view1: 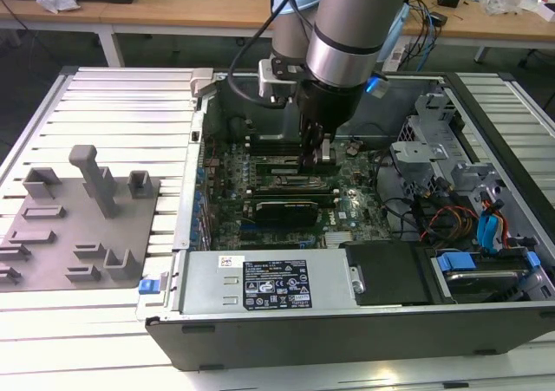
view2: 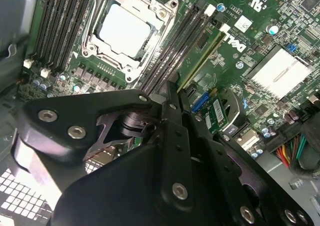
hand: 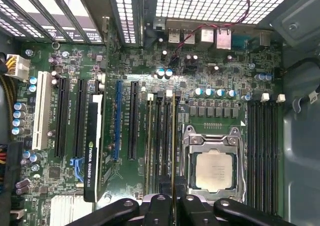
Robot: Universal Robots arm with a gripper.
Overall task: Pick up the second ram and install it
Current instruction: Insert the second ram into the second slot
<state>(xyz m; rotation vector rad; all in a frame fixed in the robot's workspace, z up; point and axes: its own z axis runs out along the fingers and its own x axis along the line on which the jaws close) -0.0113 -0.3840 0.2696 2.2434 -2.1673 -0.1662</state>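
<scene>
You're in the install half of the job, not the pick. The end effector (view1: 316, 155) is down inside the open case (view1: 260, 322), low over the motherboard (view1: 347, 209). In the first wrist view its tips (hand: 173, 200) sit either side of the second ram (hand: 173, 136). The stick is seen edge-on as a thin line running out on both sides of the tips along one of the memory slots.

The end effector looks clenched on about the middle of that stick: the fingers (hand: 159, 202) are drawn close with only the board's edge between them. The stick isn't in the slot yet, and the end clips are too small to judge.

The ram is held just beside the CPU (hand: 212, 172), above the slot bank between the socket and the expansion slots. Another edge-on stick (hand: 150, 136) stands in a slot of the same bank, a little further from the socket. In the second wrist view the tips (view2: 176, 93) hang over that dark slot bank (view2: 170, 50).

As I read it, seating calls for a straight push down the slot line, with the stick kept upright so it doesn't rack or ride the slot wall.

The grey fixture (view1: 78, 226) lies on the worktop (view1: 113, 105), well apart at the exterior view's left.
</scene>
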